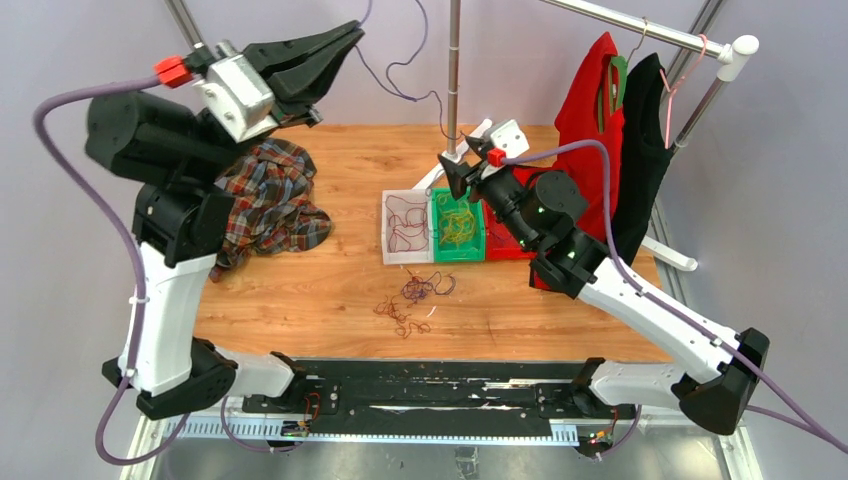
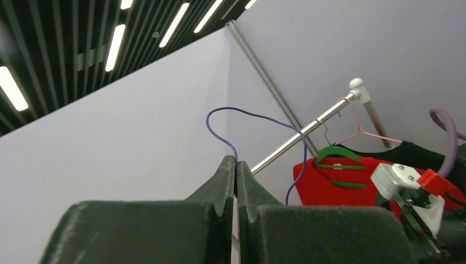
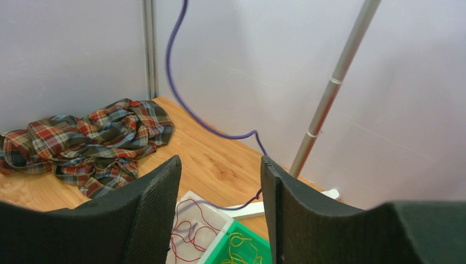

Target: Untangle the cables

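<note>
My left gripper (image 1: 352,35) is raised high at the back left, shut on a thin purple cable (image 1: 400,97). In the left wrist view the cable (image 2: 247,113) loops up from the shut gripper (image 2: 236,163). The cable hangs down towards my right gripper (image 1: 455,177), which is open above the trays. In the right wrist view the cable (image 3: 170,66) drops past the open gripper (image 3: 220,168) and runs behind the right finger (image 3: 275,209) and out to the left, over the white tray. A small tangle of purple and dark red cables (image 1: 415,298) lies on the table.
A white tray (image 1: 390,255) holds a dark red cable, a green tray (image 1: 480,250) a yellow one, and a red tray (image 1: 505,250) sits under my right arm. A plaid shirt (image 1: 270,195) lies back left. A clothes rack (image 1: 640,30) with red and black garments stands back right.
</note>
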{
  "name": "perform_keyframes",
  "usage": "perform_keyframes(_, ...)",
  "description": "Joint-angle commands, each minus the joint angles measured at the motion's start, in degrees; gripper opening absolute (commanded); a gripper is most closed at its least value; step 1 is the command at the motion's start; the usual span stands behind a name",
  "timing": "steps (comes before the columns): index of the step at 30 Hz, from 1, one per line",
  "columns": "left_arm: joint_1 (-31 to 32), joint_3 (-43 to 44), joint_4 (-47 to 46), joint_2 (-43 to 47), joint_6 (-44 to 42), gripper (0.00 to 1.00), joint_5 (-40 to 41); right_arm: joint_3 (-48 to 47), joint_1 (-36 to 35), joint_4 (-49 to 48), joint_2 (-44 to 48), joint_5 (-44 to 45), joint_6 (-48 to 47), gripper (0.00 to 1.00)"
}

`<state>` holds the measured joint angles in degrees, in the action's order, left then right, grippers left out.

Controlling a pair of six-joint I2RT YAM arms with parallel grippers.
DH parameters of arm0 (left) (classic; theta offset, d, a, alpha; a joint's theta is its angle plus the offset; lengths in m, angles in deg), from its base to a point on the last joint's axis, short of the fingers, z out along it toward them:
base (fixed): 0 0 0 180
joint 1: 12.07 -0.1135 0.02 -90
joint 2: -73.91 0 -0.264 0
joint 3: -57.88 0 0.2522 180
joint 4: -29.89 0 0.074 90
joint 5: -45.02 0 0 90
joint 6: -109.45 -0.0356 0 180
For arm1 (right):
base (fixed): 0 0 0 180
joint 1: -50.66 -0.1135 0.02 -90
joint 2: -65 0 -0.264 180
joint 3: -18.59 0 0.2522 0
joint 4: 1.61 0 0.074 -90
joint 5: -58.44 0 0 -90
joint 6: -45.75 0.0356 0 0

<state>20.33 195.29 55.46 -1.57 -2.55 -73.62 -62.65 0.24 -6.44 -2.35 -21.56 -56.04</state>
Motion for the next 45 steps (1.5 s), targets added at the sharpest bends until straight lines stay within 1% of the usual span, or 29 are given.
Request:
perform_keyframes(1, 2.5, -0.6, 1.8, -4.5, 1.5, 0.00, -0.7, 0.7, 4.5, 3.5, 0.8, -2.2, 3.0, 0.53)
perform_keyframes(7, 6.3, 1.1, 0.1, -11.9, 0.6, 0.00, 1.0, 5.9, 11.4, 3.6, 2.1, -0.1, 3.3, 0.49)
perform_keyframes(12, 7.0, 3.8, -1.2, -17.6, 0.8, 0.00, 1.2, 9.6, 16.6, 2.0, 1.8, -1.3, 5.1, 0.47)
perform_keyframes(15, 7.0, 2.8, -2.2, -18.8, 0.0, 0.00, 1.4, 10.4, 18.7, 0.9, 0.8, -1.3, 5.5, 0.47)
perform_keyframes(19, 7.0, 1.8, -3.9, -20.1, -0.1, 0.00, 1.5, 10.5, 21.6, 0.5, -0.3, -0.8, 6.3, 0.44)
perform_keyframes(25, 7.0, 3.5, -6.9, -21.5, 0.5, 0.00, 2.5, 9.7, 26.3, -1.0, 0.8, -0.6, 6.9, 0.41)
perform_keyframes(28, 7.0, 2.9, -8.8, -20.8, 0.5, 0.00, 3.5, 8.6, 28.1, -1.1, 1.7, -2.5, 7.3, 0.40)
perform_keyframes(32, 7.0, 2.0, -9.0, -20.2, 0.2, 0.00, 3.5, 7.4, 29.0, -0.4, 1.3, -4.4, 8.2, 0.39)
perform_keyframes(36, 6.9, -0.1, -8.7, -19.9, 0.3, 0.00, 3.2, 8.6, 29.0, -0.4, 0.3, -5.2, 9.0, 0.38)
perform_keyframes(41, 7.0, -3.9, -9.4, -20.3, 1.1, 0.00, 2.6, 10.7, 29.3, -1.3, -0.8, -2.9, 7.5, 0.36)
perform_keyframes(44, 7.0, -4.0, -9.9, -21.5, 2.2, 0.00, 2.9, 10.5, 29.9, -1.4, -0.7, 2.0, 5.8, 0.35)
perform_keyframes(45, 7.0, -3.7, -9.9, -22.0, 2.4, 0.00, 3.0, 10.2, 30.6, -1.4, -0.3, 2.3, 5.6, 0.34)
